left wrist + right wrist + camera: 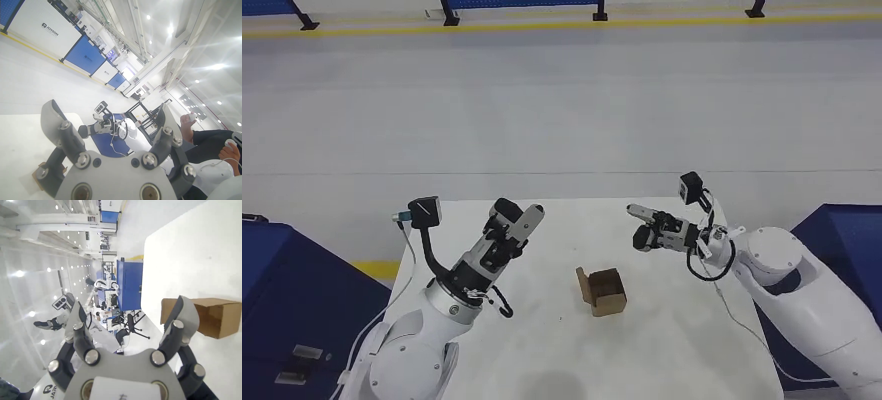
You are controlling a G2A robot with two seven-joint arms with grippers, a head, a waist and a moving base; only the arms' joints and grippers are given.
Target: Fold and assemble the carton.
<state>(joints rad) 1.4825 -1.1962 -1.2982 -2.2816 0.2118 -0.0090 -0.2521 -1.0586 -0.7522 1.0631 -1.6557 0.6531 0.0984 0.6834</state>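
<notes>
Carton stands open-topped on table, one flap raised

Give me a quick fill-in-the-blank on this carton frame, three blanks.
1. The brown carton sits on the white ____.
2. The carton's top is ____.
3. The left gripper and right gripper each hold ____.
Missing words: table; open; nothing.

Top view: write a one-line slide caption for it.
Open-topped carton on the white table between the left arm and right arm, both jaws open, neither touching it.
</notes>
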